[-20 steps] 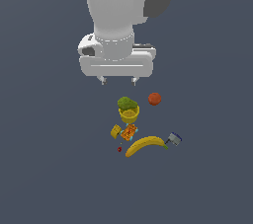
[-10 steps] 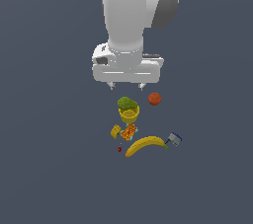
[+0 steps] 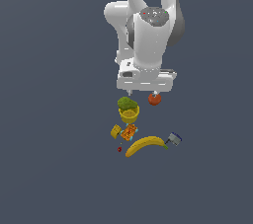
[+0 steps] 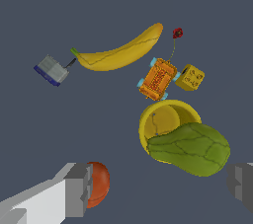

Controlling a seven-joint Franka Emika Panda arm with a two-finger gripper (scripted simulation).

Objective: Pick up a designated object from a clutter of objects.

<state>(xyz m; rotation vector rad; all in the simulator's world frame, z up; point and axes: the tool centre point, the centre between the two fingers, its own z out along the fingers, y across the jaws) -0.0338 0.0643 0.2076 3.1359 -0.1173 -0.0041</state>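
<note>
The red-orange sphere (image 3: 154, 99) lies at the far side of the clutter, to the exterior view's right of the green lumpy thing (image 3: 127, 103). My gripper (image 3: 143, 92) is open and empty, hovering just above them, with one fingertip (image 3: 156, 93) over the sphere. In the wrist view the sphere (image 4: 100, 183) is half hidden behind one finger (image 4: 77, 191). The other finger (image 4: 242, 186) is beyond the green thing (image 4: 190, 149). The gripper's middle (image 4: 159, 187) is off the sphere, nearer the green thing.
The yellow cup (image 3: 129, 115) touches the green thing and also shows in the wrist view (image 4: 163, 119). Nearer lie the yellow block (image 3: 115, 130), orange patterned box (image 3: 129, 132), banana (image 3: 146, 145), grey-blue piece (image 3: 174, 139) and a tiny dark-red berry (image 3: 119, 149).
The arm has swung toward the exterior view's right and come lower, bringing the open gripper close above the sphere and green thing. The objects have not moved.
</note>
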